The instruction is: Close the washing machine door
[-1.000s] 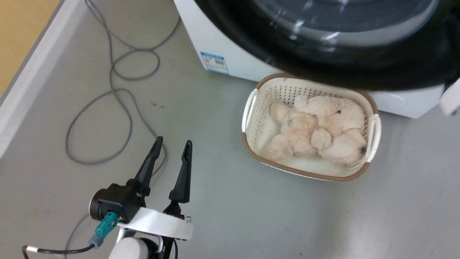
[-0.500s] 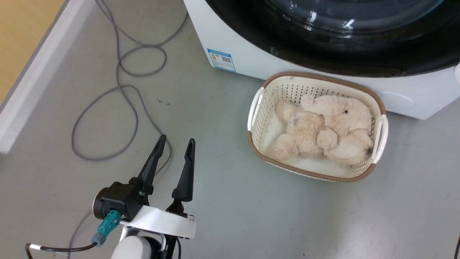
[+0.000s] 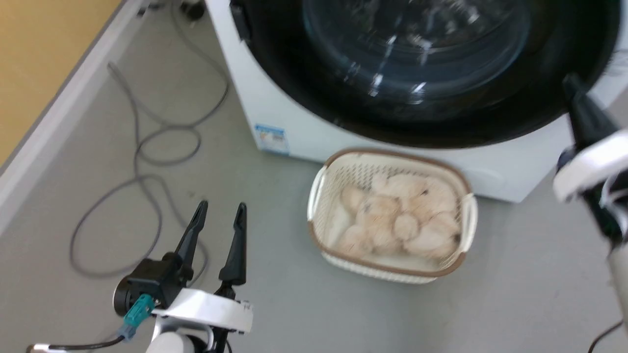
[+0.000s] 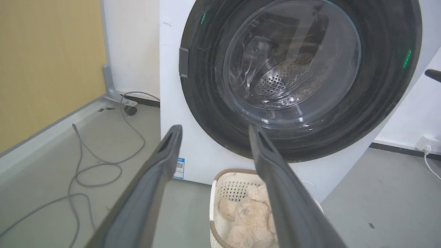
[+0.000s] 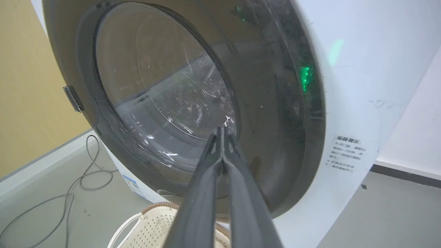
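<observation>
The washing machine is a white box at the top of the head view. Its washing machine door, a black-rimmed disc with a clear glass bowl, lies flat against the front. In the left wrist view the door faces me, with the steel drum behind the glass. My left gripper hangs open and empty over the floor at the lower left, well short of the machine. My right gripper is shut on nothing at the door's right rim. In the right wrist view its tips stand just before the door glass.
A white plastic basket holding a cream plush toy stands on the grey floor right below the door. A grey cable loops over the floor on the left. A yellow wall with a pale skirting runs along the far left.
The head camera has tilted, so more of the door shows. The door's rim, which overhung the basket a second ago, now sits flush. My right gripper has come into view at the right.
</observation>
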### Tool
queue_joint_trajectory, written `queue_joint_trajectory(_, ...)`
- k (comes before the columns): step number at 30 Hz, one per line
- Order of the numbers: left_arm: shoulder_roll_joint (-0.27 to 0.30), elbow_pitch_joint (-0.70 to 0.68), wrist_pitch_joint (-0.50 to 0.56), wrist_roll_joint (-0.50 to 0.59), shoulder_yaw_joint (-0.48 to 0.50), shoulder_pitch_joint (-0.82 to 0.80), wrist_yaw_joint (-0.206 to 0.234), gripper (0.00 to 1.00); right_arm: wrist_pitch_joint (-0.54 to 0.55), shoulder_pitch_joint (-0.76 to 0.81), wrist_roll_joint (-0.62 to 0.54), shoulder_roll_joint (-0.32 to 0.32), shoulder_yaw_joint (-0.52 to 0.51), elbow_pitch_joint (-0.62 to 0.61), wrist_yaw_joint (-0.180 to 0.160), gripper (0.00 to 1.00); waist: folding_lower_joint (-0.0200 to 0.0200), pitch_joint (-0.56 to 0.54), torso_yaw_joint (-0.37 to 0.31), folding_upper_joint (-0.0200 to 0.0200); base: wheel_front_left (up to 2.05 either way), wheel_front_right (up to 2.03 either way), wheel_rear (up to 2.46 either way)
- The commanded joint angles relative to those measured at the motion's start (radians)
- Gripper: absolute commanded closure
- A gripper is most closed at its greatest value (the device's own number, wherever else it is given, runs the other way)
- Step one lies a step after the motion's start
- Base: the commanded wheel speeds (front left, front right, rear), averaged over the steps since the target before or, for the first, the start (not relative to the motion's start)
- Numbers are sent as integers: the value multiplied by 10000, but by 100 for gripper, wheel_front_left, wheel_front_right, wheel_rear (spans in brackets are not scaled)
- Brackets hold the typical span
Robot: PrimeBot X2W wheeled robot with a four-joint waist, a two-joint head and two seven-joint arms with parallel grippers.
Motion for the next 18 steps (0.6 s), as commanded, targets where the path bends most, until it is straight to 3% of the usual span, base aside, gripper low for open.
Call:
queue_joint_trajectory(1,2,83,-43,56,85,176,19,0,-149,524,72,70,65,-311,-9,100,0,-625,-485,-1,0,0,0)
queue_joint_trajectory(7,1,324,-43,74,393,527,38,0,-361,2453,19,397,-286,-1719,-9,100,0,-1380,-950,-1,0,0,0)
queue_joint_trajectory(18,33,567,-43,288,619,1111,16,0,-76,5712,-968,1885,-1727,-4306,-9,100,0,-2038,-1446,-1,0,0,0)
